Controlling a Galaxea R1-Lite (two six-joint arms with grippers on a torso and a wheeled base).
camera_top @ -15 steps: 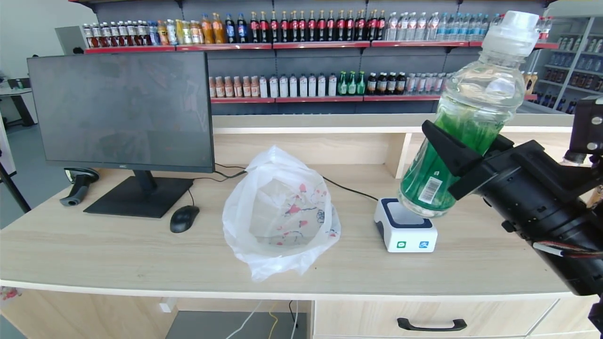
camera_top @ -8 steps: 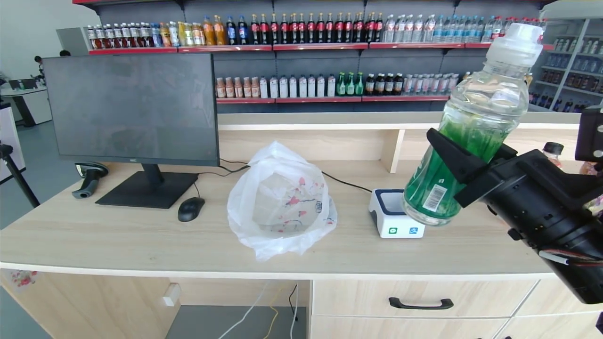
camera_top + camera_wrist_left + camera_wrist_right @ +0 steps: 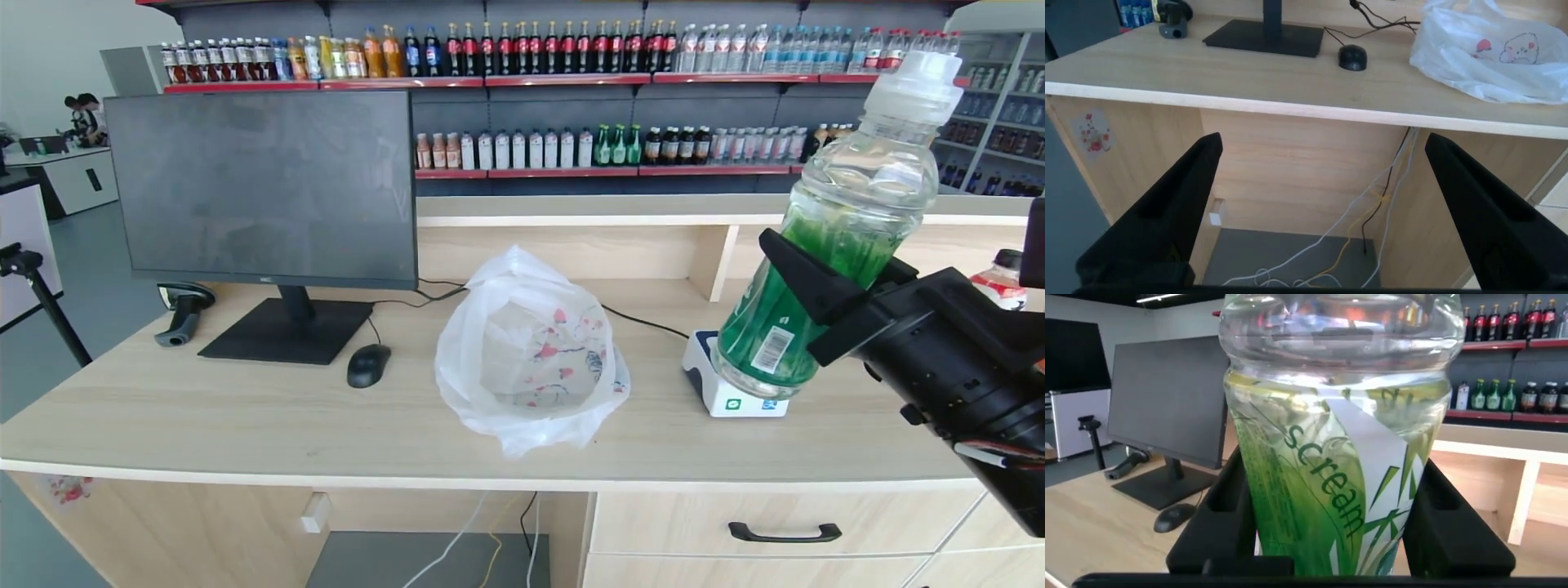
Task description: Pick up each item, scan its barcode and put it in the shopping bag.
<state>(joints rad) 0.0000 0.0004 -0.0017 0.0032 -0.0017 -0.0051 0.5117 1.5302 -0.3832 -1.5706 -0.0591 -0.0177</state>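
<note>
Left gripper (image 3: 1319,155) hangs below the front edge of the desk (image 3: 245,425), fingers spread wide and holding nothing. Toward the right end of the desk, the right gripper (image 3: 816,273) has its fingers pinching a green-labelled drink bottle (image 3: 845,196) at mid-body. The bottle is tilted, its white cap up and to the right, its base just over the small white barcode scanner (image 3: 739,402).

Likely trouble: the bottle's barcode (image 3: 771,349) faces the front edge of the desk rather than down at the scanner's window, so the scan may fail unless the bottle is turned. The base looks close enough to knock the scanner if lowered. The smooth, heavy bottle could slip through the fingers while tilted. The white plastic shopping bag (image 3: 531,351), at mid-desk, is limp, and its mouth could fold shut or the bag tip when the bottle goes in.

Around, from the left end: a handheld scanner (image 3: 181,314), a dark monitor (image 3: 261,184), a black mouse (image 3: 368,365). A black cable (image 3: 645,322) runs behind the bag toward the scanner. Another bottle (image 3: 1000,282) stands at the far right. Nothing lies between scanner and bag
</note>
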